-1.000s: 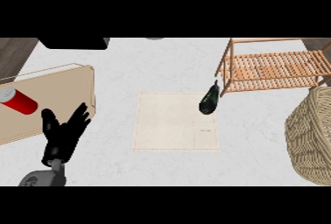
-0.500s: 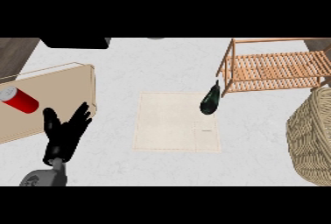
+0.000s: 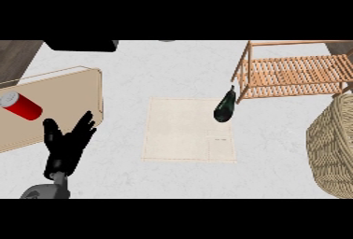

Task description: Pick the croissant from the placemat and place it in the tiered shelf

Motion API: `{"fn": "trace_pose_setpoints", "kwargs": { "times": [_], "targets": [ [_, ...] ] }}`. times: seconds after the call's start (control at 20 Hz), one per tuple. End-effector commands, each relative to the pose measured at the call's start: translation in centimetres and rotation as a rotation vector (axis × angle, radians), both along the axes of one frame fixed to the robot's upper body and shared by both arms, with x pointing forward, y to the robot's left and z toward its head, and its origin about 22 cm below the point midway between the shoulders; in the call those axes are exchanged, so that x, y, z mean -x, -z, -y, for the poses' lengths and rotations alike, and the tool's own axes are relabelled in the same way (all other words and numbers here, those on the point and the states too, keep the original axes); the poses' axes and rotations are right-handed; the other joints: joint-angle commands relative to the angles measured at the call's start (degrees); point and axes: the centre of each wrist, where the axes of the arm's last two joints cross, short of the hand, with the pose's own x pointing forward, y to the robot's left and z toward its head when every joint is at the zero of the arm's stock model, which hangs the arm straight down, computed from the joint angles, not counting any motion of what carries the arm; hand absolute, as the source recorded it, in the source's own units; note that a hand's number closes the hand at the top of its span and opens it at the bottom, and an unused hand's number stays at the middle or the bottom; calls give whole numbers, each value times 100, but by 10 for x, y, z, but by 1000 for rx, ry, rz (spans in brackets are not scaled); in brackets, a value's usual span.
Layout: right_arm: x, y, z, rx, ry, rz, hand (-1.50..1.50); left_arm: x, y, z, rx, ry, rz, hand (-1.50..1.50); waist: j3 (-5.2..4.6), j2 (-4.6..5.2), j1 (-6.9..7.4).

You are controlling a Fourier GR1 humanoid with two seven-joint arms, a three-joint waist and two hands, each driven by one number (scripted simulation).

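The cream placemat (image 3: 183,133) lies in the middle of the counter, and I see no croissant on it or anywhere else. A dark green, bottle-like thing (image 3: 224,106) stands at the mat's far right corner, close to the front left leg of the wooden tiered shelf (image 3: 296,74) at the upper right. My left hand (image 3: 66,147) rests open at the lower left with its fingers up, left of the mat and holding nothing. My right hand shows nowhere in the view.
A tan board (image 3: 62,100) at the left carries a red can (image 3: 21,106) standing upright. A big wicker basket (image 3: 334,149) fills the right edge below the shelf. A dark block (image 3: 79,45) sits at the far left top.
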Motion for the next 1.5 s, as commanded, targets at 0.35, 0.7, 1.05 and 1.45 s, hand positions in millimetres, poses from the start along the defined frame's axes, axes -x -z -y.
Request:
{"fn": "trace_pose_setpoints", "kwargs": {
  "times": [0.35,0.7,1.05,1.45],
  "targets": [
    [-27,16,14,-33,-41,66,150,-4,6,-9,-12,3,-14,0,2,18,-11],
    [-39,25,-11,23,-54,23,150,6,3,-6,-5,-10,-12,0,2,-23,-47],
    [-28,19,29,-245,27,81,-150,-10,-5,-11,5,-4,6,0,6,0,-49],
    [-30,0,27,-532,-6,110,-150,-10,-7,-6,8,-1,0,0,5,3,-17]
  ]
}}
